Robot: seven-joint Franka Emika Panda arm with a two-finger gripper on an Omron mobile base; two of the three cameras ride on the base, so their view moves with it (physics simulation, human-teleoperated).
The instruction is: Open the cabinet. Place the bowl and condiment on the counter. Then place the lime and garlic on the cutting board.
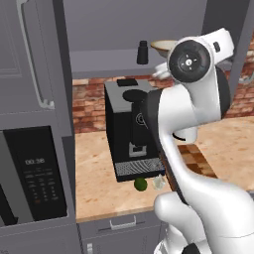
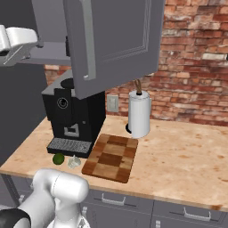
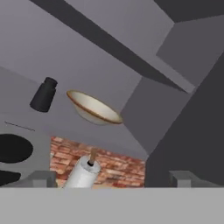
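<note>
Inside the cabinet (image 3: 131, 52), bowl (image 3: 94, 108) beside condiment (image 3: 43, 95) — jaws spread, empty.

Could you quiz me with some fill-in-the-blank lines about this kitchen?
1. The bowl and the black bottle sit inside the open ____.
2. The lime and garlic lie on the counter in front of the ____ machine.
3. The checkered board has ____ on it.

Missing words: cabinet; coffee; nothing
</note>
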